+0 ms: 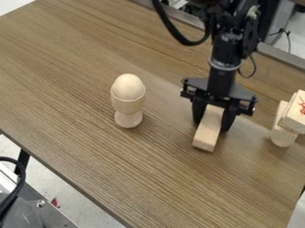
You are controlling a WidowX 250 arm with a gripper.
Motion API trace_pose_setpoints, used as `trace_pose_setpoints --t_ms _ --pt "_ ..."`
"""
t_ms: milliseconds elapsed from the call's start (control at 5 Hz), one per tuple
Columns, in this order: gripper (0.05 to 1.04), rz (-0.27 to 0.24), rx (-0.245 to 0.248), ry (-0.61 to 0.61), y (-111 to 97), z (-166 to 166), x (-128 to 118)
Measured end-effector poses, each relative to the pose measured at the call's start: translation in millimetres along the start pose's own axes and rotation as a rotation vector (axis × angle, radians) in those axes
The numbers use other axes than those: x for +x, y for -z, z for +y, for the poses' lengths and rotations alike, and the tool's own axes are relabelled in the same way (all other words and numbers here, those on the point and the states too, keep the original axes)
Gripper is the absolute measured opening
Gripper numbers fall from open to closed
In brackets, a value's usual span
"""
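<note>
Smooth, matt wooden block (208, 130)

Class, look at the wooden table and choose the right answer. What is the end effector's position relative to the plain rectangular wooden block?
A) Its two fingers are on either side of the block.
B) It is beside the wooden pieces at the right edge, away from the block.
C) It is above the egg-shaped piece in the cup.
A: the end effector has one dark finger on each side of the rectangular wooden block.
</note>
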State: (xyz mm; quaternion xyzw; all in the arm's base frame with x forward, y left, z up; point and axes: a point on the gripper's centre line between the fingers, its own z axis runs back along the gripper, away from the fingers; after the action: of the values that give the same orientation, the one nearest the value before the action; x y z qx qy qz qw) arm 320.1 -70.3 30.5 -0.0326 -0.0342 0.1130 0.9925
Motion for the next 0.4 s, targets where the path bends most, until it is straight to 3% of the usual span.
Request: trace_pose_setpoints --t_ms 200,400 --pt "0.566 -0.073 -0.015 -0.011 -48.2 -8.9 18.9" --pt "0.565 -0.113 -0.021 -0.023 -84.1 -17.7 26.5"
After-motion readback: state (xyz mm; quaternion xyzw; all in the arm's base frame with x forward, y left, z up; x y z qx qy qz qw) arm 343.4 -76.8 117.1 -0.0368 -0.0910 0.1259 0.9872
